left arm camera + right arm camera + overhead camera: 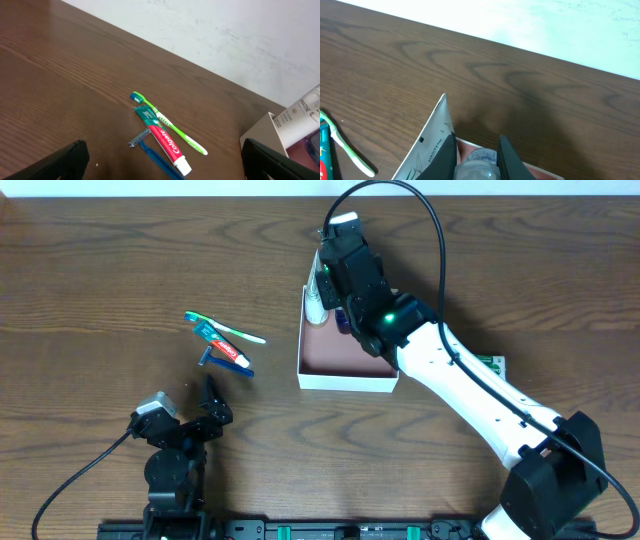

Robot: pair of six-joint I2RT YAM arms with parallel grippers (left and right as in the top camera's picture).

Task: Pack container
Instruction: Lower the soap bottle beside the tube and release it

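Observation:
The container is a square white-walled box with a reddish-brown inside, at the table's middle. A white Pantene tube leans on its left wall, also seen in the left wrist view and the right wrist view. My right gripper hangs over the container's far part, shut on a small clear bluish bottle. A green toothbrush, a red toothpaste tube and a blue razor lie on the table left of the container. My left gripper stands open just short of them, holding nothing.
A small green-and-white item lies right of the container, partly under the right arm. The right arm stretches from the front right across to the container. A pale wall runs along the table's far edge.

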